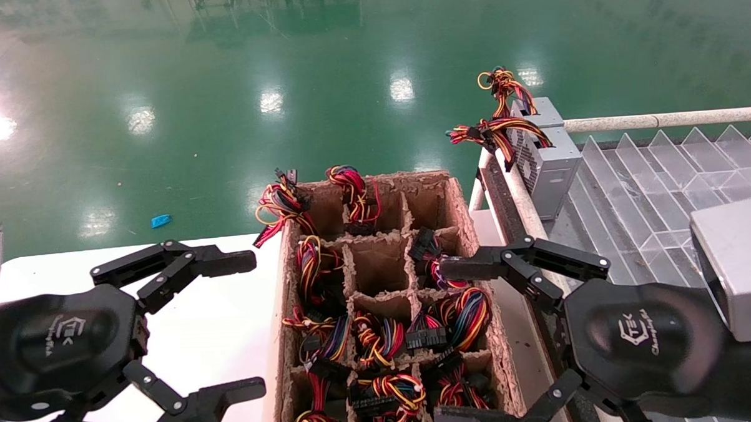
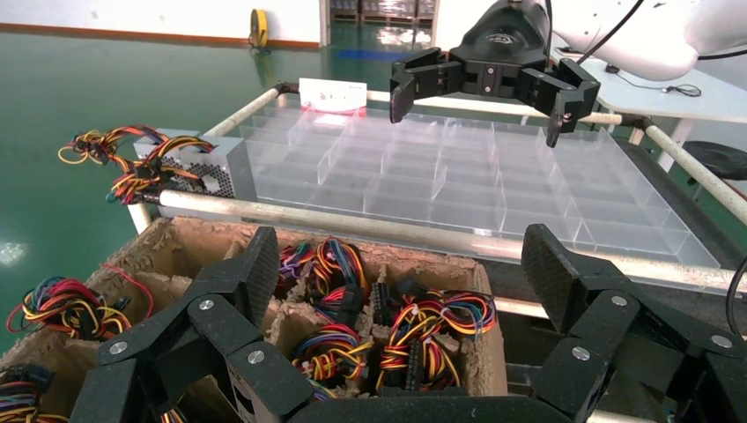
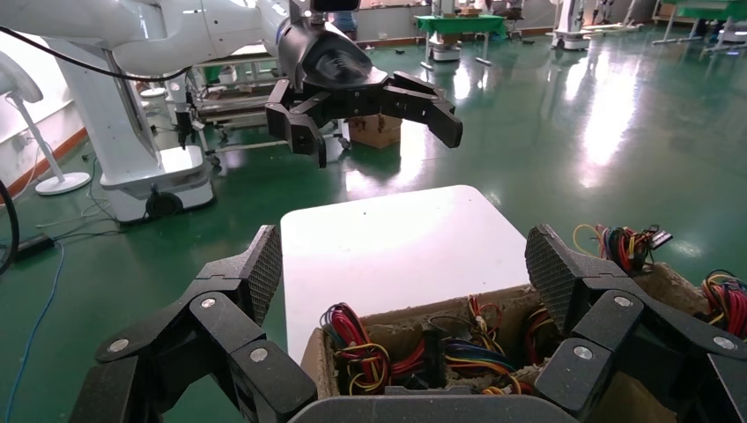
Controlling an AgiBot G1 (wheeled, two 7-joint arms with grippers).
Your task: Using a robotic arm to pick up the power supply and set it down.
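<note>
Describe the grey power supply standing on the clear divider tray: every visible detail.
The power supply is a small grey metal box with a perforated vent face. It stands upright at the far corner of the clear divider tray, beside the rail. A bundle of red, yellow, orange and black wires with black connectors spills from its top over the tray's edge. Neither pincer touches it.

occlusion: boxes in carton (image 1: 456,199) hidden under wires | cut off: carton's near end, head view

Black linkage-finger gripper (image 1: 242,325) with white "TEK" logo, silver screws, textured pads.
</note>
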